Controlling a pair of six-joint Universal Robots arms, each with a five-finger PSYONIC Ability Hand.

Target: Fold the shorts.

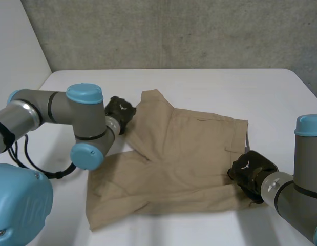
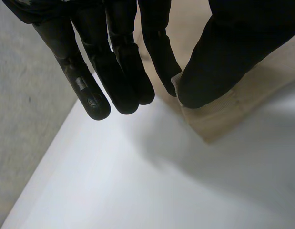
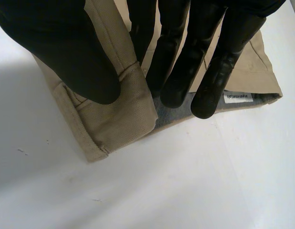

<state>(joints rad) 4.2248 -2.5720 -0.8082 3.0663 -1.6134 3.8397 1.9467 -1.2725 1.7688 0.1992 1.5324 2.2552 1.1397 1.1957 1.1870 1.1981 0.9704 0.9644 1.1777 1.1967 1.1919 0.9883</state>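
the tan shorts [image 1: 178, 154] lie spread at the centre of the frame on the white table [image 1: 225, 87]. the left hand [image 1: 120, 110], at centre left, pinches a leg-hem corner between thumb and finger. the right hand [image 1: 250, 171], at lower right, pinches the waistband's top layer at its corner.

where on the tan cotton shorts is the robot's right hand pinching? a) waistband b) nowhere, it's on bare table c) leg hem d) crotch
a: the right hand pinches the belt-looped waistband of the tan cotton shorts, thumb outside, fingers inside.
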